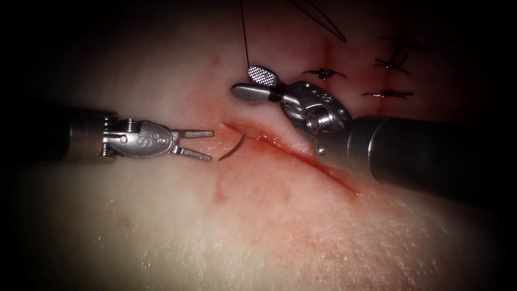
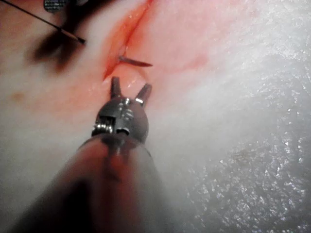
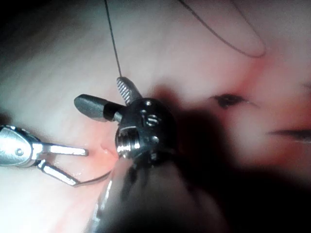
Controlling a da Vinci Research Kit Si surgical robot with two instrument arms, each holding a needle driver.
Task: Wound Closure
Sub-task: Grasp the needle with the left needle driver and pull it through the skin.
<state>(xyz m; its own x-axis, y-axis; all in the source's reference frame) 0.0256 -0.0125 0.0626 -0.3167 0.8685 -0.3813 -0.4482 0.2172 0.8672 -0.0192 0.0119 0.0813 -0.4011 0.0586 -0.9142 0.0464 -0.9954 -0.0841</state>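
At the near end of the cut [image 1: 291,153], toward nine o'clock from the centre of the endoscope view, the needle [image 1: 232,149] sits in the tissue [image 1: 258,231], its pointed end standing free on the cut's left side, its middle buried under the lip and its thread end standing out of the skin on the other side. Neither tool holds it. The left pincer [image 1: 202,144] lies just beside that free tip with its jaws parted and empty. The right pincer [image 1: 257,84], at about twelve o'clock from the needle, is also spread and grips nothing; the thread [image 1: 245,37] runs up from beside its upper jaw, though whether it touches I cannot tell. Finished stitches [image 1: 324,73] lie toward two o'clock, with red fluid [image 1: 318,161] along the cut.

The risk, as I judge it: the needle is unheld, so any drag on the thread or nudge from a jaw could rock it or back it out. A grab too close to the point might also blunt it or let it swivel in the jaws.

The left shaft lies nearly level, coming in from nine o'clock; the right shaft enters from three to four o'clock, its wrist bent so the jaws point toward nine.
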